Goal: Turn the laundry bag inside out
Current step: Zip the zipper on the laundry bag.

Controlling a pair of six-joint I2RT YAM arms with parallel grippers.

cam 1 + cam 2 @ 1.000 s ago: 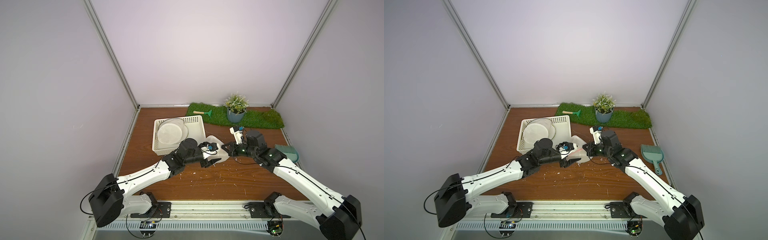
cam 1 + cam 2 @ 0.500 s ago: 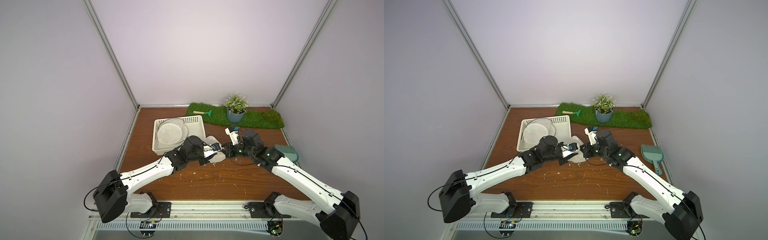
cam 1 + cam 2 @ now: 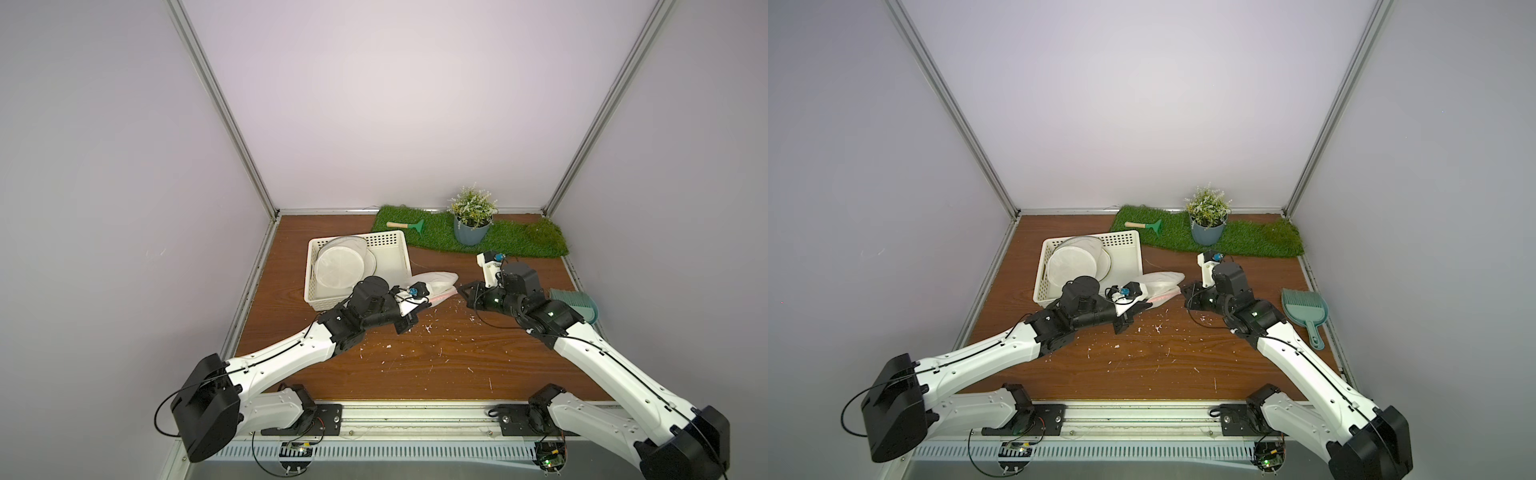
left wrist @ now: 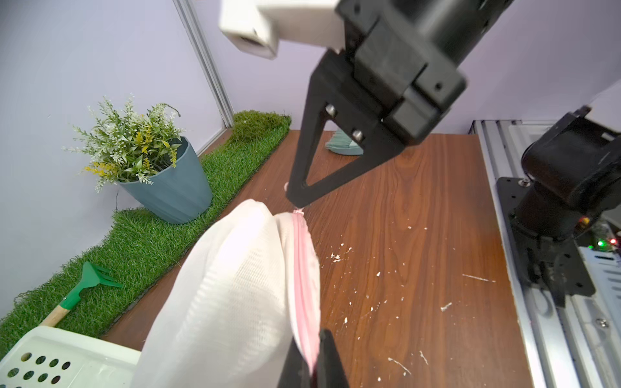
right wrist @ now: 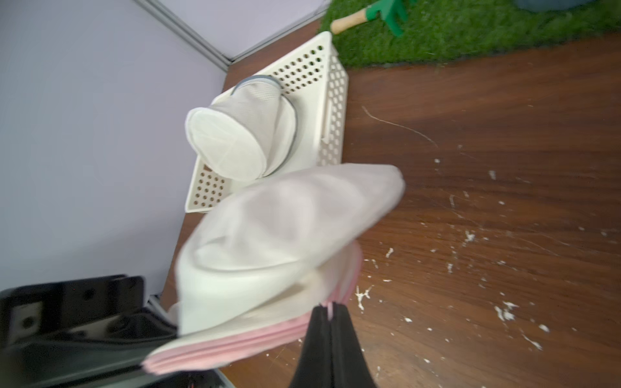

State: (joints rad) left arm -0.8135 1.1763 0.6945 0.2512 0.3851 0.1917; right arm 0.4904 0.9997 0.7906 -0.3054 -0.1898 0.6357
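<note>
Far left, the basket (image 3: 395, 245) stands with other bags in it. Just beside it, your left gripper (image 4: 311, 361) is clamped tight on the pink zipper rim of the bag (image 4: 235, 285), which is strung between the two arms above the table (image 3: 415, 365). To the right, your right gripper (image 5: 331, 314) pinches the same rim at its far end, perhaps by the zipper tab, though blur hides that. Gripping the rim at two points likely serves to stretch the mouth, so the white mesh bulging away from both sets of jaws can be pushed through.
</note>
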